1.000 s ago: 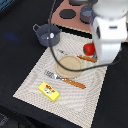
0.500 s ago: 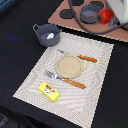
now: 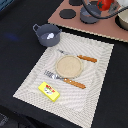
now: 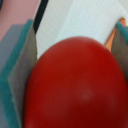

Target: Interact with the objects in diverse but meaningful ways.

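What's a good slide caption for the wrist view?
Close-up of the gripper clamped on a red tomato, striped placemat beyond.

A dark, nearly black bench is seen across the exterior view. A pale striped placemat is laid over it, and a pinkish-brown board with dark round discs is set at the far edge.

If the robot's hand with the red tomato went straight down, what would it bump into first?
Probably the striped placemat: past the tomato held in the hand, the wrist view shows mostly that cloth. Depth is unclear.
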Available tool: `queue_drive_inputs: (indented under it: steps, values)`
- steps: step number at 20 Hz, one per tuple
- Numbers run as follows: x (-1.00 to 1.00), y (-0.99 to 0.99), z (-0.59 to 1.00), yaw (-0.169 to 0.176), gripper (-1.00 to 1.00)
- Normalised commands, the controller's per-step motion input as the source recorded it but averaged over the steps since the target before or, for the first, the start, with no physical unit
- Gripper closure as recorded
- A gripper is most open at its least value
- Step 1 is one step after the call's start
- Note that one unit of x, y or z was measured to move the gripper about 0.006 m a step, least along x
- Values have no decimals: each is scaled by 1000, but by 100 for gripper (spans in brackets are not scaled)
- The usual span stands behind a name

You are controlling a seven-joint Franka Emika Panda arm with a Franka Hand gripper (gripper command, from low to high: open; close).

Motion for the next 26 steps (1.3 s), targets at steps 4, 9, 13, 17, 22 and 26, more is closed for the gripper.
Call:
queue_drive_inputs:
  steps: [4, 9, 13, 17, 22, 26]
  values:
    - [-794, 813, -187, 0, 100]
    - [-775, 753, -127, 0, 100]
    - [-715, 729, -288, 0, 100]
    - [-439, 439, -467, 2, 100]
    - [-387, 215, -639, 12, 100]
    - [-300, 281, -531, 4, 100]
